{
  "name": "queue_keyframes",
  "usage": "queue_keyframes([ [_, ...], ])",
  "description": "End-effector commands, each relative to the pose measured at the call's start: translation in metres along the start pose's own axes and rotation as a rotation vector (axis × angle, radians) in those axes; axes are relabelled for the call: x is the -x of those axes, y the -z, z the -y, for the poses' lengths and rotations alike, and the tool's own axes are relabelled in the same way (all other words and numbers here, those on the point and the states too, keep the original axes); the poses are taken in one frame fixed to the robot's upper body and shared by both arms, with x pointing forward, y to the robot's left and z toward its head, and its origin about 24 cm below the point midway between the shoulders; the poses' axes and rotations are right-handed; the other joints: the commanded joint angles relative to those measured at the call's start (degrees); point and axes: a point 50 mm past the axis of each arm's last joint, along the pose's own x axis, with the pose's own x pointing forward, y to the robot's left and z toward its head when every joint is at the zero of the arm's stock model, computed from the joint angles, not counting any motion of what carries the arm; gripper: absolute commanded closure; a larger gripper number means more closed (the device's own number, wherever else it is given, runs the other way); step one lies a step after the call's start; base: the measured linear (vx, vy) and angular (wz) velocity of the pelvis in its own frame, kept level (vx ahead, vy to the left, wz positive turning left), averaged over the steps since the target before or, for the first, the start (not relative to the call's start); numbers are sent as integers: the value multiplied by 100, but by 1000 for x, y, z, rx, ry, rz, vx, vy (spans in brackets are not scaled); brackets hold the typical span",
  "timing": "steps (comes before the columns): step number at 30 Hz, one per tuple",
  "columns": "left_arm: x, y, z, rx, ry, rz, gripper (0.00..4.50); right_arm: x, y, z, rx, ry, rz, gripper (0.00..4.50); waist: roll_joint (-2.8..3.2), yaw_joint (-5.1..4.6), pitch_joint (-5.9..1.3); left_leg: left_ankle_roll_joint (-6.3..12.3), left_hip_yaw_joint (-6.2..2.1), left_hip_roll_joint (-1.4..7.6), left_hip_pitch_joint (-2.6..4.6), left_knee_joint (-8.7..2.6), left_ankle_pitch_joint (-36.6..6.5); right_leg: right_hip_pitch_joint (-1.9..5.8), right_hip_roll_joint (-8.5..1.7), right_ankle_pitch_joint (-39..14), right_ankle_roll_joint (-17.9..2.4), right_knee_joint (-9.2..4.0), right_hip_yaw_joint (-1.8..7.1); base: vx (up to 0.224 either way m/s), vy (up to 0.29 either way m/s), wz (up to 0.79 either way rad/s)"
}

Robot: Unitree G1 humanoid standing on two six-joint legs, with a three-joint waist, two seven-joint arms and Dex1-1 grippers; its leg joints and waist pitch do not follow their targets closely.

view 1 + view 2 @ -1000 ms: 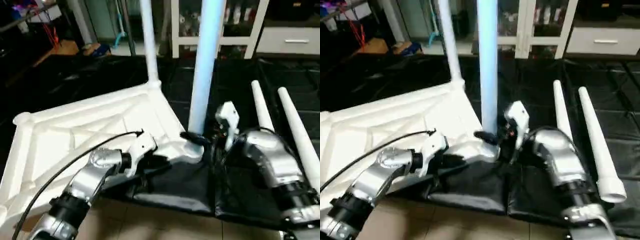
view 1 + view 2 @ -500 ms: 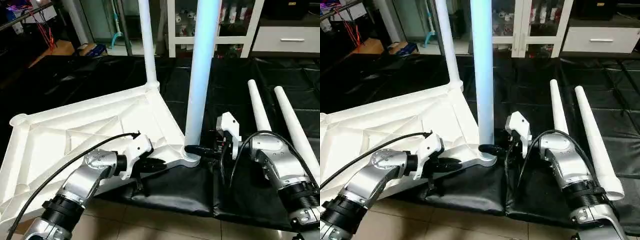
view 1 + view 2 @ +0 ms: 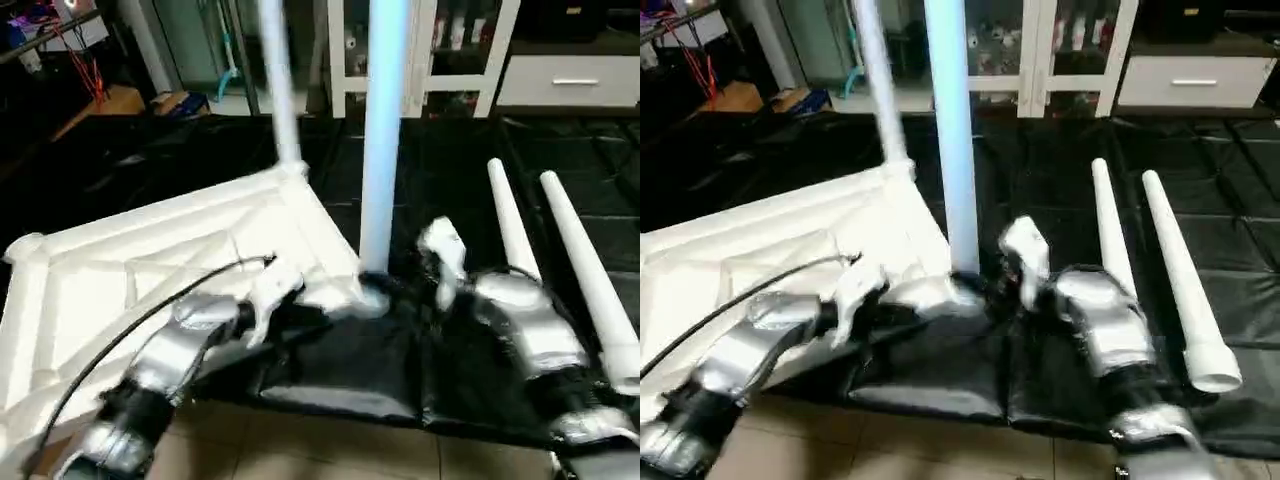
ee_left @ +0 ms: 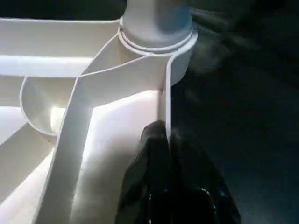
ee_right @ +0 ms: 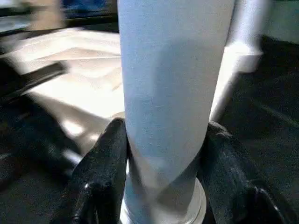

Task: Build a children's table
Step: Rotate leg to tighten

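Here, leg (image 5: 168,93) upright in corner socket (image 4: 156,39), right gripper (image 5: 163,154) clamping it, left gripper (image 4: 163,140) pinching tabletop (image 3: 150,260) rim.

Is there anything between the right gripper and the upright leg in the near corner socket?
Nothing visible. The right gripper has a finger on each side of the upright leg, just above the corner socket.
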Motion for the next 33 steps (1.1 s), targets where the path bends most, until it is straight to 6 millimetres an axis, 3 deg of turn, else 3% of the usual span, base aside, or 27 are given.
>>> queue_keyframes([
  [1, -12, 6, -10, 34, -142, -52, 450, -6, 13, 12, -73, 305, -47, 265, -75, -41, -287, 43, -153, 223, 126, -517, -2148, 159, -84, -2115, -1067, -408, 92, 0, 0, 0],
  [3, -18, 0, -16, 50, -212, -41, 450, -14, 13, 8, -88, 362, -46, 265, -81, -85, -301, -96, -172, 201, 133, -513, -2248, 153, -81, -2158, -1025, -408, 89, 0, 0, 0],
  [4, -24, -6, -21, 63, -280, -24, 450, -24, 13, 2, -109, 394, -42, 265, -100, -87, -300, -69, -170, 192, 138, -517, -2349, 153, -90, -2268, -980, -438, 79, 0, 0, 0],
  [5, -30, -14, -27, 65, -357, -8, 450, -37, 11, -5, -126, 426, -33, 265, -48, -117, -274, -64, -161, 178, 149, -512, -2508, 100, -85, -2428, -932, -490, 77, 0, 0, 0],
  [6, -33, -19, -30, 65, -403, 2, 450, -44, 9, -10, -138, 446, -28, 265, -72, -138, -300, -102, -182, 172, 168, -507, -2586, 104, -83, -2449, -915, -486, 69, 0, 0, 0],
  [7, -36, -24, -32, 65, -439, 13, 450, -51, 7, -15, -142, 466, -24, 265, -54, -137, -306, -98, -186, 175, 161, -513, -2579, 117, -86, -2405, -917, -480, 69, 0, 0, 0],
  [9, -39, -31, -35, 68, -480, 36, 450, -60, 2, -20, -122, 491, -5, 265, -76, -146, -299, -27, -188, 176, 121, -520, -2582, 129, -92, -2349, -907, -493, 62, 0, 0, 0],
  [11, -40, -35, -37, 69, -498, 50, 450, -63, -2, -22, -110, 501, 19, 265, -70, -143, -322, 74, -182, 180, 90, -510, -2410, 143, -104, -2113, -947, -478, 63, 0, 0, 0],
  [12, -40, -36, -38, 64, -509, 59, 450, -65, -7, -22, -111, 513, 53, 265, -107, -133, -341, 139, -167, 187, 89, -496, -2269, 147, -105, -1899, -1006, -466, 70, 0, 0, 0],
  [13, -40, -36, -39, 62, -512, 61, 450, -65, -8, -22, -113, 518, 65, 266, -92, -124, -342, 178, -165, 187, 83, -492, -2201, 150, -112, -1816, -1046, -451, 74, 0, 0, 0],
  [15, -40, -33, -39, 60, -511, 58, 450, -64, -10, -22, -122, 511, 93, 266, -92, -111, -357, 349, -158, 190, 40, -476, -1878, 190, -124, -1495, -1134, -416, 66, 0, 0, 0],
  [18, -37, -24, -37, 63, -487, 39, 450, -64, -14, -24, -117, 448, 132, 266, -98, -95, -368, 513, -147, 202, 33, -451, -1581, 206, -126, -1242, -1217, -383, 60, 0, 0, 0],
  [20, -37, -21, -37, 64, -478, 33, 450, -64, -17, -27, -102, 402, 161, 210, -89, -89, -368, 593, -147, 208, 23, -443, -1450, 219, -129, -1149, -1252, -368, 56, 0, 0, 0],
  [22, -38, -20, -36, 63, -475, 32, 450, -64, -20, -30, -122, 359, 184, 186, -87, -81, -370, 723, -147, 207, 8, -424, -1373, 238, -132, -1062, -1253, -348, 54, 0, 0, 0],
  [24, -38, -20, -36, 63, -472, 33, 450, -63, -21, -31, -122, 351, 193, 173, -90, -183, -373, 803, -204, 191, -115, -431, -1147, 334, -141, -873, -1162, -286, 10, 0, 0, 0],
  [25, -38, -20, -37, 59, -468, 34, 450, -61, -22, -30, -106, 347, 198, 161, -93, -250, -366, 799, -227, 193, -139, -442, -1110, 342, -132, -911, -1138, -288, -22, -6, -3, -18],
  [26, -38, -21, -37, 56, -465, 35, 450, -60, -23, -30, -97, 342, 203, 153, -68, -242, -375, 773, -229, 202, -99, -433, -1134, 319, -133, -944, -1157, -295, -22, -6, -3, -18],
  [27, -39, -22, -37, 48, -454, 41, 450, -57, -24, -30, -81, 323, 201, 141, -65, -217, -403, 773, -202, 217, 5, -392, -1123, 249, -128, -777, -1271, -313, 10, 0, 0, 0],
  [30, -43, -33, -35, -21, -392, 72, 450, -44, -17, -29, -11, 308, 145, 109, -42, -147, -406, 911, -183, 217, 8, -364, -801, 257, -109, -247, -1405, -255, 17, 39, 1, 3],
  [33, -45, -40, -35, -54, -370, 94, 450, -35, -9, -26, 15, 340, 107, 97, -44, -70, -401, 899, -164, 202, 18, -363, -766, 261, -106, -220, -1394, -270, 28, 0, 0, 0],
])
